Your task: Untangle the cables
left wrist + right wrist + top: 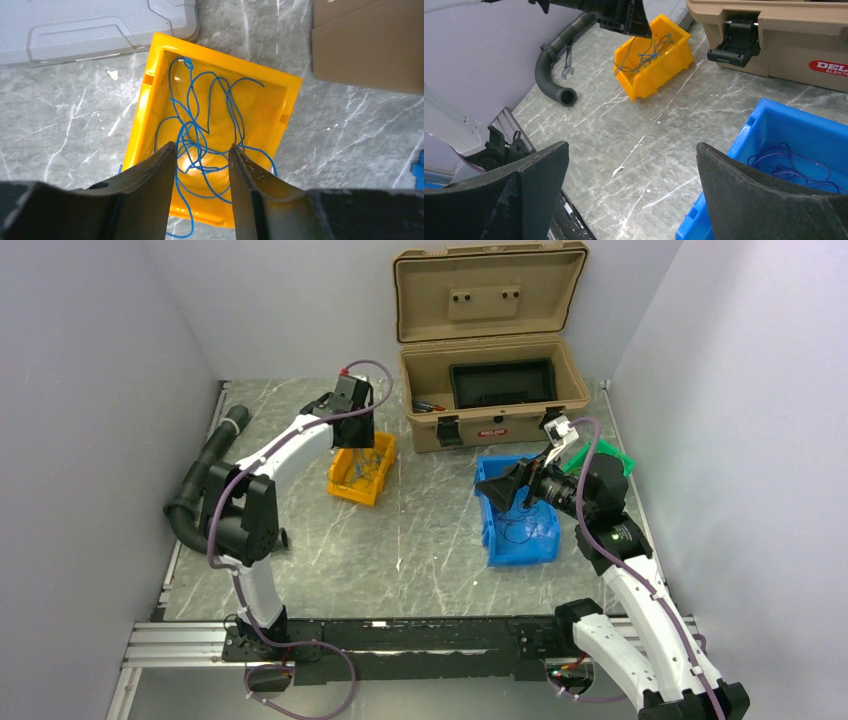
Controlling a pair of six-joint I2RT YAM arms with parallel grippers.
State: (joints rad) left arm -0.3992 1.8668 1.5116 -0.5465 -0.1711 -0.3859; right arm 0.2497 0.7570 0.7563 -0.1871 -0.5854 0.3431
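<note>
A tangle of thin blue cables [202, 120] lies in a yellow bin [150, 95], with one loop hanging over its near rim. My left gripper [202, 148] hovers open just above this tangle and holds nothing. It also shows in the top view [356, 432], over the yellow bin [345, 483]. Thin dark purple cables [791, 162] lie in a blue bin [774, 117]. My right gripper [630, 147] is wide open and empty, beside the blue bin's left rim and above the table. In the top view it [507, 490] hangs over the blue bin [520, 540].
An open tan toolbox [480, 425] with a black tray [503, 383] stands at the back. A smooth black pipe runs along the left wall, with a wrench [567, 70] beside it. A green object [612, 455] sits behind the right arm.
</note>
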